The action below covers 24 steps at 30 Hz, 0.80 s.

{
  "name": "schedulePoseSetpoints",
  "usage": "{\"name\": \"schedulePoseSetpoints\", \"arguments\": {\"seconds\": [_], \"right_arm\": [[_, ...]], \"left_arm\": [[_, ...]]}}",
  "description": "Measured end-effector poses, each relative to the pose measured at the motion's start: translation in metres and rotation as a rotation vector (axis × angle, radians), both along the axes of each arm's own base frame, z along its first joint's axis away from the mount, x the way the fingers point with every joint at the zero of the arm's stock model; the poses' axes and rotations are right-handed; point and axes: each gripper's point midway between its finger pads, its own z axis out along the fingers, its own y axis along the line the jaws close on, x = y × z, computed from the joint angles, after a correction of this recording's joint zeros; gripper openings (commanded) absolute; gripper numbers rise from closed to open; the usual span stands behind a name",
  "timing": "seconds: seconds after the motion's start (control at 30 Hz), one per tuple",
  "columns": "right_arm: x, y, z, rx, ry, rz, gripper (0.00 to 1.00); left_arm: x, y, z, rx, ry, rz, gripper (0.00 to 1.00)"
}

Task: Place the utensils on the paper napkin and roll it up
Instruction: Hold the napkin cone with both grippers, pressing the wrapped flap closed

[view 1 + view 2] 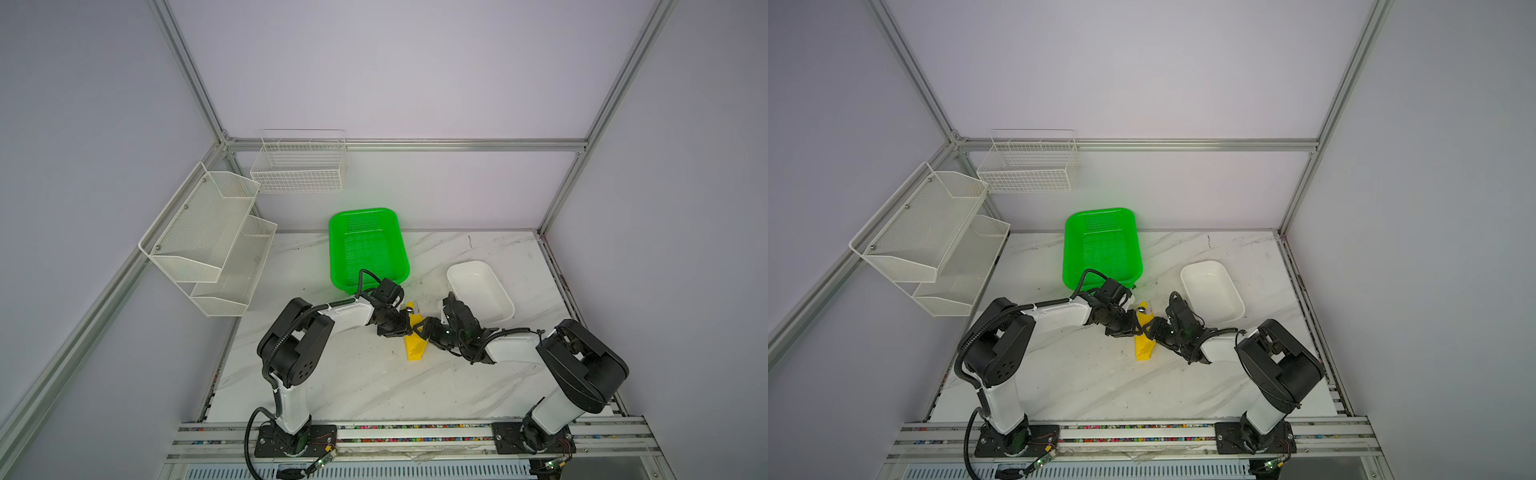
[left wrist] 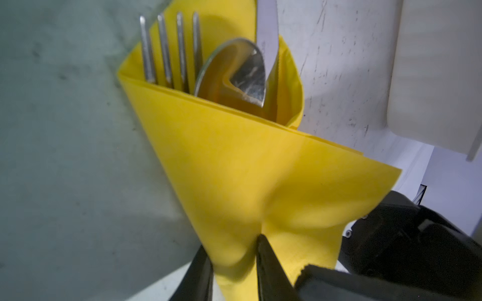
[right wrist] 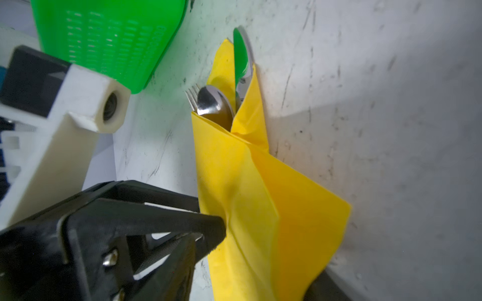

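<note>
The yellow paper napkin lies near the middle of the marble table, folded into a cone round the utensils. In the left wrist view the fork, the spoon and the knife stick out of its open end. My left gripper is shut on a pinched fold of the napkin's narrow part. My right gripper meets it from the other side. It stands open, with the loose flap of the napkin between its jaws. One of its fingers rests at the flap's edge.
A green basket stands just behind the left gripper, and a white tray just behind the right one. White mesh shelves and a wire basket hang on the walls at the back left.
</note>
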Motion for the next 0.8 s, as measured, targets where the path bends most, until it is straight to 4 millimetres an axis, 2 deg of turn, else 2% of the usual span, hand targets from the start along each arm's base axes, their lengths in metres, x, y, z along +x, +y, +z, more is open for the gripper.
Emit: {"name": "schedulePoseSetpoints", "arguments": {"seconds": [0.27, 0.5, 0.63, 0.8], "right_arm": [[-0.001, 0.004, -0.006, 0.0, 0.001, 0.027, 0.38], [0.0, 0.009, -0.011, -0.008, -0.011, 0.062, 0.2], [-0.003, 0.005, -0.014, -0.014, -0.007, 0.063, 0.17], [-0.006, 0.003, -0.015, -0.014, -0.006, 0.062, 0.15]], "left_arm": [[0.0, 0.0, 0.0, 0.0, 0.0, 0.0, 0.28], [0.001, 0.0, 0.001, 0.003, -0.007, 0.002, 0.31], [0.0, 0.005, 0.004, 0.025, -0.025, 0.019, 0.36], [-0.006, 0.023, 0.009, 0.03, -0.029, 0.051, 0.38]]}}
